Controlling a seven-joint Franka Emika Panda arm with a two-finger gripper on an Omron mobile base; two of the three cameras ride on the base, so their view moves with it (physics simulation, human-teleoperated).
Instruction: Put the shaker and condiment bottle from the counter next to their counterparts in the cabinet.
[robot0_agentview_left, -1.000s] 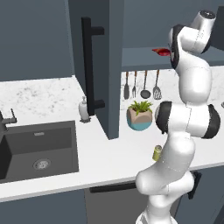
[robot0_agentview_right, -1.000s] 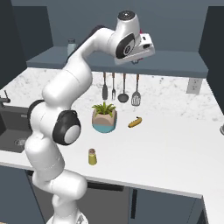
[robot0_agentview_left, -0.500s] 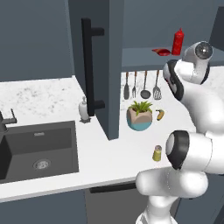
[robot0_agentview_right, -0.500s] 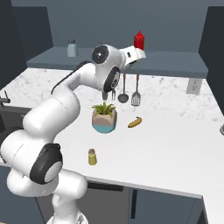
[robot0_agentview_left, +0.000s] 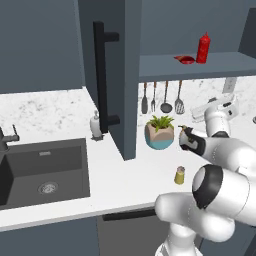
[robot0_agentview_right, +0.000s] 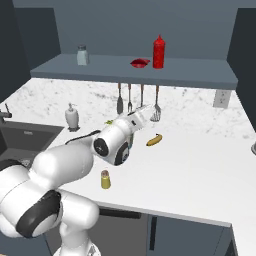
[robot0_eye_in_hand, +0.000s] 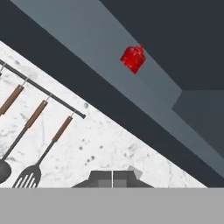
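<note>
The jaws are pressed together, holding nothing, low over the tabletop (robot0_agentview_left: 125, 175) below the cabinet (robot0_agentview_left: 195, 65) shelf. The condiment bottle (robot0_agentview_right: 158, 51) stands on that shelf beside a flat red object (robot0_agentview_right: 140, 62). The shaker (robot0_agentview_right: 105, 179) stands on the tabletop, well below the shelf.

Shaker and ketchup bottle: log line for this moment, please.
condiment bottle: on cabinet shelf, beside low red object | shaker: on counter | gripper: shut, empty
</note>
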